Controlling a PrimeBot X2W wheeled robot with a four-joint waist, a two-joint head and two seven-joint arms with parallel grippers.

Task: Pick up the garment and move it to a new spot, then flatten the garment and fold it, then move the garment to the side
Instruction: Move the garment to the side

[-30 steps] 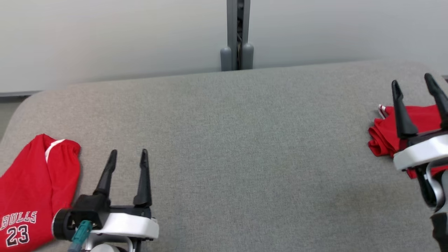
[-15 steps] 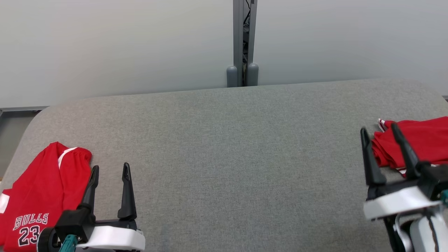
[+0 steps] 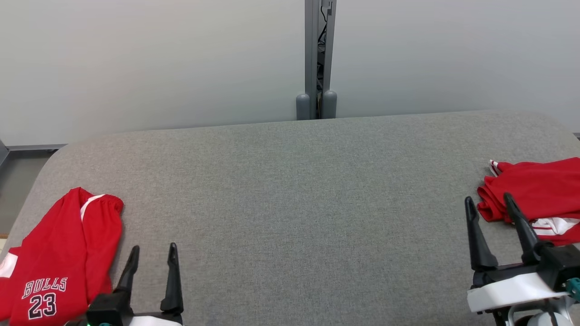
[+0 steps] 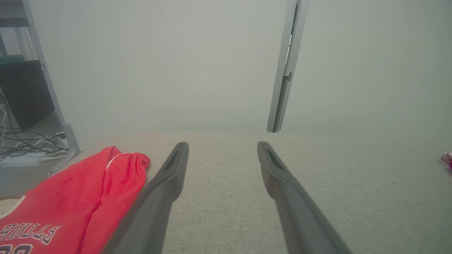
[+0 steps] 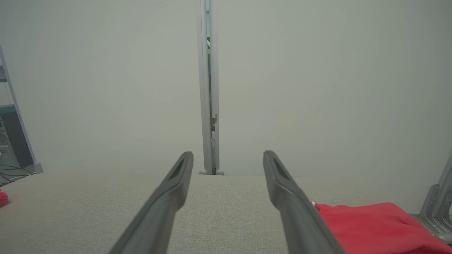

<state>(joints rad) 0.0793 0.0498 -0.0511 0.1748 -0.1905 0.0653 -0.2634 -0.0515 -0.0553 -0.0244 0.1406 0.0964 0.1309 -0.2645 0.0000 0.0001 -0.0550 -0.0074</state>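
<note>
A red garment [image 3: 59,267] printed "BULLS 23" lies fairly smooth at the left end of the grey padded table [image 3: 294,203]; the left wrist view has it [image 4: 77,197] to the left of the fingers. A second red garment [image 3: 539,185], folded with white trim, lies at the right edge and appears in the right wrist view [image 5: 370,222]. My left gripper [image 3: 153,248] [image 4: 222,144] is open just right of the Bulls garment, holding nothing. My right gripper [image 3: 488,198] [image 5: 228,153] is open and empty, just in front of the folded garment's near-left corner.
A pale wall with a grey upright post [image 3: 317,59] stands behind the table. Shelving and cables [image 4: 24,141] sit on the floor beyond the table's left end. A metal bracket [image 5: 439,208] stands past the right end. Bare grey cloth spans the table's middle.
The head camera has tilted up, shifting the whole picture down. Both grippers have drawn back toward the near edge; the right one has come off the folded red garment. Both stayed open.
</note>
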